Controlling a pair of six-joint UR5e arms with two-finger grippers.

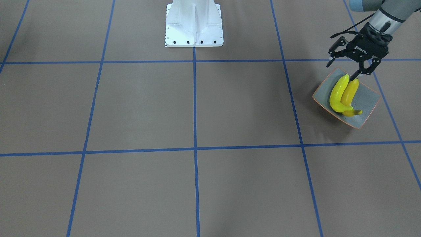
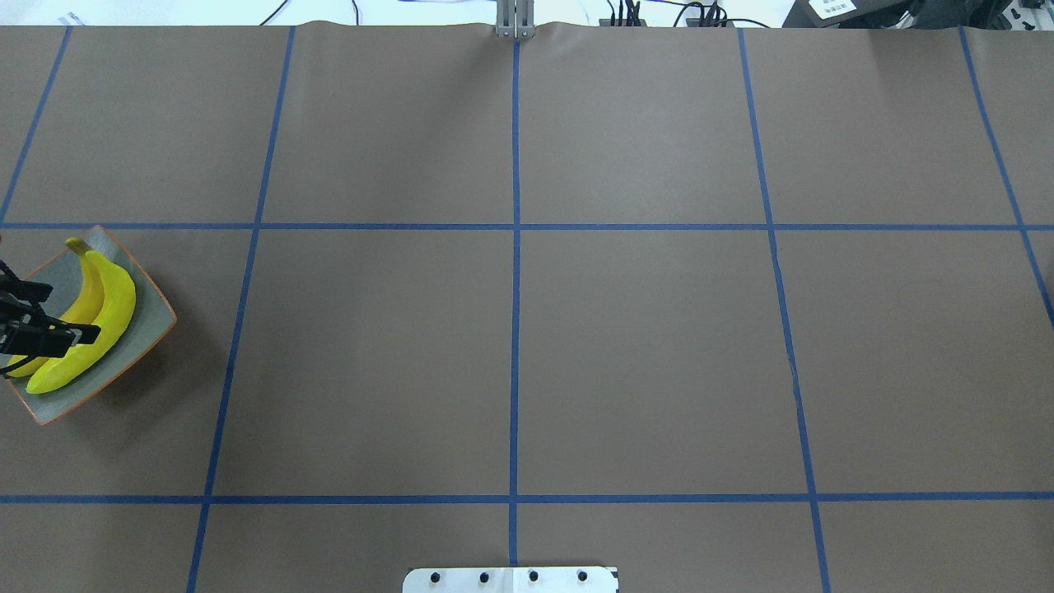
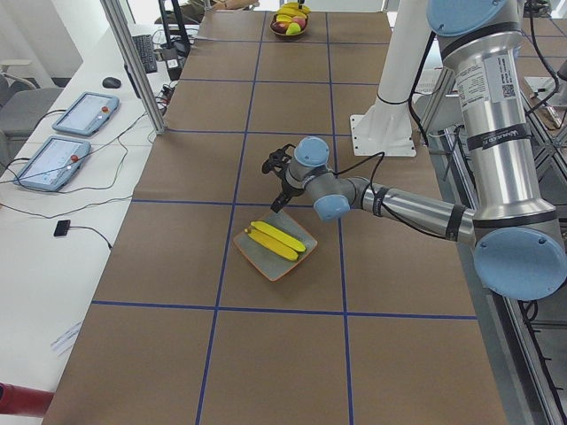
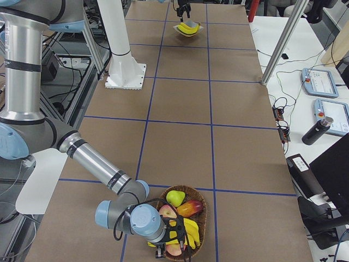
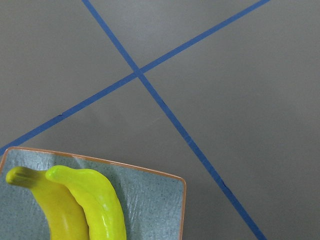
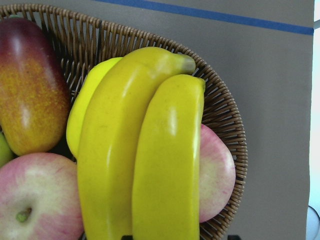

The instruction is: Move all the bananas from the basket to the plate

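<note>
Two yellow bananas (image 1: 338, 93) lie side by side on the grey-green plate (image 1: 370, 98) with the orange rim. They also show in the overhead view (image 2: 103, 317) and the left wrist view (image 5: 97, 205). My left gripper (image 1: 343, 69) is open and empty, high above the plate's back edge, near the banana tips. The wicker basket (image 4: 200, 218) holds three more bananas (image 6: 115, 150). My right gripper (image 4: 169, 245) hovers low over them. Only dark fingertip bits show at the bottom of the right wrist view, but it is partly open.
In the basket, a red-orange mango (image 6: 30, 95), apples (image 6: 35, 200) and a green pear (image 4: 175, 197) lie around the bananas. The white robot base (image 1: 194, 23) stands at the table's middle edge. Blue tape lines cross the brown table. Tablets and cables lie on the side benches.
</note>
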